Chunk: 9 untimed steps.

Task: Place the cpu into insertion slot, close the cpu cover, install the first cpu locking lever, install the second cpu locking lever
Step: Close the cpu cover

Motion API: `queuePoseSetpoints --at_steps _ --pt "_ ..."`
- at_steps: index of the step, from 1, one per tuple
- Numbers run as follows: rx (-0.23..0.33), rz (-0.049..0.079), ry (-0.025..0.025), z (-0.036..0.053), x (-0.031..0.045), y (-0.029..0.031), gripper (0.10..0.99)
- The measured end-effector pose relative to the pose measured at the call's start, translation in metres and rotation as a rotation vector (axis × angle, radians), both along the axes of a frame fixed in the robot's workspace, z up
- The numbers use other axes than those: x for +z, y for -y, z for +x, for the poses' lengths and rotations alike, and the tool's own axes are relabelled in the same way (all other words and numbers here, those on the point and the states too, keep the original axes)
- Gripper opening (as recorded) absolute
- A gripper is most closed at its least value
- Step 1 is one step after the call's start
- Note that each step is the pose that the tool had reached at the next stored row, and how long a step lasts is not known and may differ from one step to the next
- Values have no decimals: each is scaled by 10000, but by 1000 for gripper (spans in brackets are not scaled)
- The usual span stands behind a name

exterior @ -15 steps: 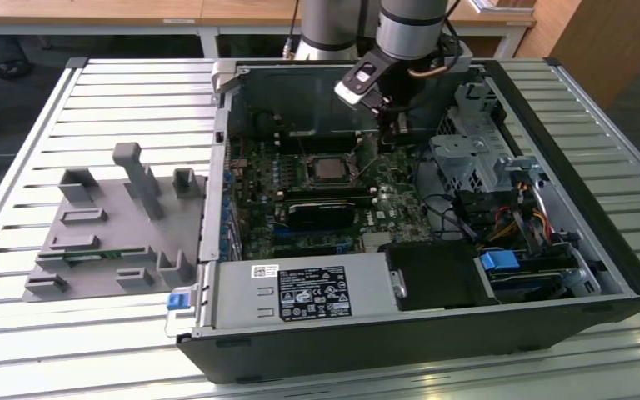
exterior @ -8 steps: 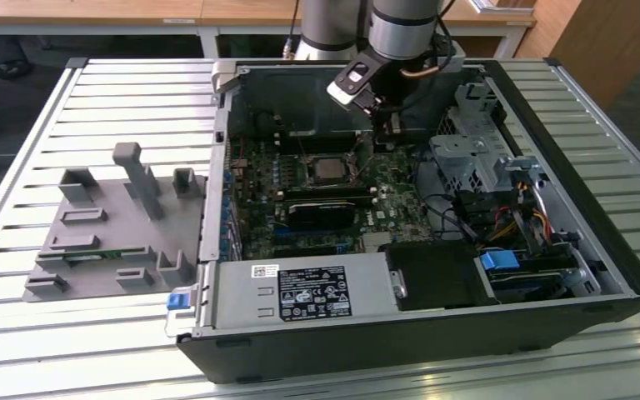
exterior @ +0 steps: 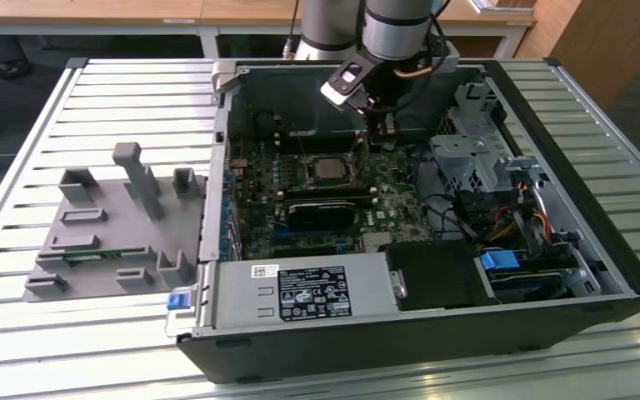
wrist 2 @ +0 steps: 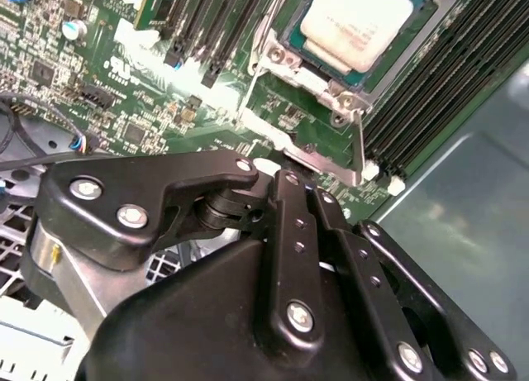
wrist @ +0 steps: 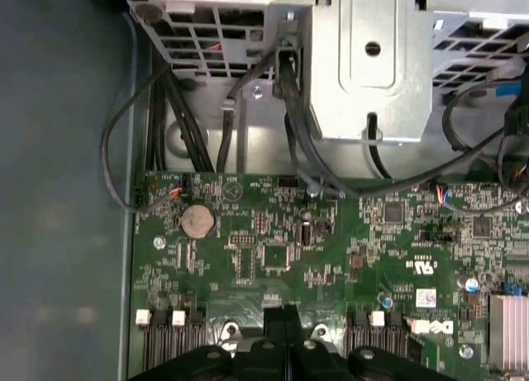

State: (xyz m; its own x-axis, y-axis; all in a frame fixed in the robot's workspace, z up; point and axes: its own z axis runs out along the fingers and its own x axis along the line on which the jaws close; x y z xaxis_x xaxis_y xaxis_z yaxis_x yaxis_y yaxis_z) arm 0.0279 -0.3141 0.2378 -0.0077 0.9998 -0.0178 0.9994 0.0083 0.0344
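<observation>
The cpu (exterior: 329,169) lies flat in the insertion slot (exterior: 306,172) on the green motherboard inside the open computer case. In the second wrist view the cpu (wrist 2: 355,21) shows its silver top, and the cpu cover (wrist 2: 281,57) stands open beside it. A silver locking lever (wrist 2: 302,148) runs along the socket's edge. My gripper (exterior: 382,137) hangs low just to the exterior view's right of the socket. Its black fingers (wrist: 283,313) are pressed together, shut, and the gripper (wrist 2: 277,173) has its tips right by the raised edge of the open cpu cover; contact with it cannot be told.
Long black memory slots (wrist 2: 430,92) run beside the socket. A metal drive cage (wrist: 372,59) with black cables (wrist: 124,150) stands close to the gripper. A black module (exterior: 322,212) and the power supply (exterior: 297,292) sit nearer the front. A grey fixture (exterior: 109,242) lies outside the case.
</observation>
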Motion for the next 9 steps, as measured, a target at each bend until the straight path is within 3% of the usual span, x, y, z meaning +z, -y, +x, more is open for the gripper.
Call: queuePoseSetpoints --at_steps 9 --pt "-1 1 0 -75 -12 0 106"
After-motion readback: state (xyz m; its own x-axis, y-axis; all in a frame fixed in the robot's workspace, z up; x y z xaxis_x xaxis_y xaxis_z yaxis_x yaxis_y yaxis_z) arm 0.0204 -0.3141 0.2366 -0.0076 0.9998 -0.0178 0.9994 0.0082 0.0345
